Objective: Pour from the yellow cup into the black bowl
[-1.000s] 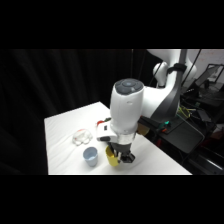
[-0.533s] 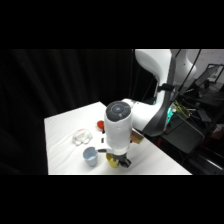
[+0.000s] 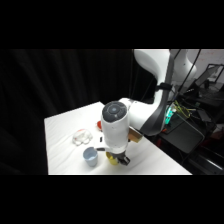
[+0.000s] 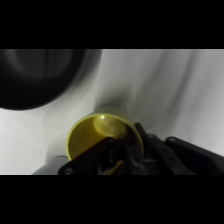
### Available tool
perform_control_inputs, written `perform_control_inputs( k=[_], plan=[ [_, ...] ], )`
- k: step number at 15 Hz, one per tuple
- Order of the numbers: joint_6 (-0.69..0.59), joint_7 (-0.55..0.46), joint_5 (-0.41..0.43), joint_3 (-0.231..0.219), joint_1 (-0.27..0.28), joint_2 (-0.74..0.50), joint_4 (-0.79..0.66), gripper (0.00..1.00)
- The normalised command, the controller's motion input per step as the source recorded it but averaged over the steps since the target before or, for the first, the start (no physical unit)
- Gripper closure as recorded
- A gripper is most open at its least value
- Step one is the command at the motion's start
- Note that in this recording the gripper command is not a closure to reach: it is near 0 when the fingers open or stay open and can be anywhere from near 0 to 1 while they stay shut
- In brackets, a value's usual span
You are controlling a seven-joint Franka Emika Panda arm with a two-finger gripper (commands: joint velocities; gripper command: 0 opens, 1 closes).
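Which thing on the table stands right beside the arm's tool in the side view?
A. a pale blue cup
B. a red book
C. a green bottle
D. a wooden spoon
A: the pale blue cup stands on the white table just beside the tool, which is at the yellow cup.

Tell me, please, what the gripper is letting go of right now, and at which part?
The gripper is letting go of the yellow cup, its fingers still at the rim on the side nearest the wrist camera.
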Motion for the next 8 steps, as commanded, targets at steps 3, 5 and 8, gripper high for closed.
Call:
perform_control_inputs(
  k=[3, 5, 8],
  plan=[
    [-0.08, -0.11, 0.164, 0.033, -0.046, -0.39, -0.3, 0.0],
    [-0.07, -0.1, 0.123, 0.038, -0.031, -0.57, -0.43, 0.0],
    [-0.14, -0.03, 0.113, 0.05, -0.016, -0.84, -0.55, 0.0]
  ],
)
